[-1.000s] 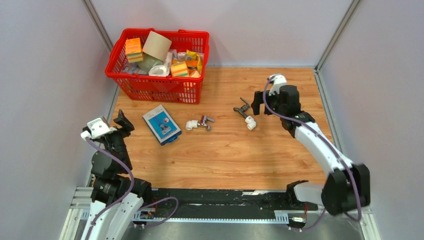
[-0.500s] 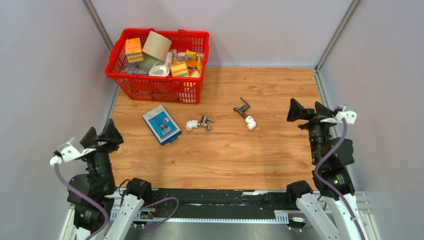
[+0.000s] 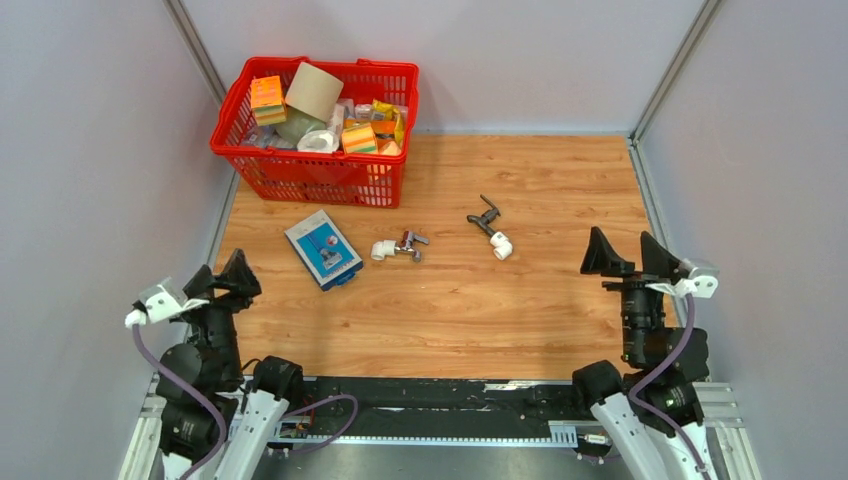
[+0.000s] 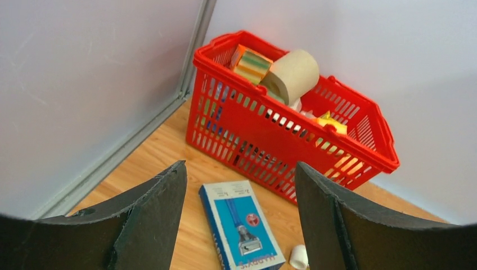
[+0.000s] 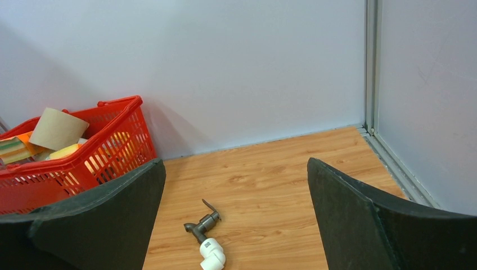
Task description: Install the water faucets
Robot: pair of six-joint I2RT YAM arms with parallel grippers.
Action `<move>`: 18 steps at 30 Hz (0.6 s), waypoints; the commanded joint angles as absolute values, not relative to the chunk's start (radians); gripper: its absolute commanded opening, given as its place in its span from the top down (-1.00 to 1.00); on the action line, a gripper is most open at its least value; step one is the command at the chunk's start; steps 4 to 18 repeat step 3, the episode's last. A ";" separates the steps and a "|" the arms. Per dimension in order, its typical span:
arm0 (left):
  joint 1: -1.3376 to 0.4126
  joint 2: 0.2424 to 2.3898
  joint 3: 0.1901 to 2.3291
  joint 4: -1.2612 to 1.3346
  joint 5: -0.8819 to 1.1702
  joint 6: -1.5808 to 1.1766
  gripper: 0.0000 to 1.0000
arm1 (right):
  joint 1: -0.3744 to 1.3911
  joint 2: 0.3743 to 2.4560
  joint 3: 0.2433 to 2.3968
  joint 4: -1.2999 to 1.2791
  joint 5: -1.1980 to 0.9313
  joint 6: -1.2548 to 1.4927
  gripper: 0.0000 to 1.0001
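Two water faucets lie on the wooden floor, each joined to a white elbow. The chrome faucet is near the middle. To its right lies the dark grey faucet, which the right wrist view shows between and beyond the fingers. My left gripper hovers open and empty at the near left, well short of both. In its own view, the left gripper frames the blue-and-white box and a white elbow. My right gripper is open and empty at the near right, as its wrist view confirms.
A red basket with a cardboard roll, sponges and packets stands at the back left. A flat blue-and-white box lies left of the chrome faucet. Grey walls close in three sides.
The right arm has drawn back from beside the dark grey faucet to the near right. The left arm has also pulled back toward the near edge. Both faucets stayed where they were.
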State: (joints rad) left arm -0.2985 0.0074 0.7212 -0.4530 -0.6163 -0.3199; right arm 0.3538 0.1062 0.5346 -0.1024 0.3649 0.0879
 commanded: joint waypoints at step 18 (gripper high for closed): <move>-0.293 -0.092 0.670 -0.394 -0.594 -0.376 -0.54 | 0.364 0.049 0.523 -0.054 0.373 0.052 -1.00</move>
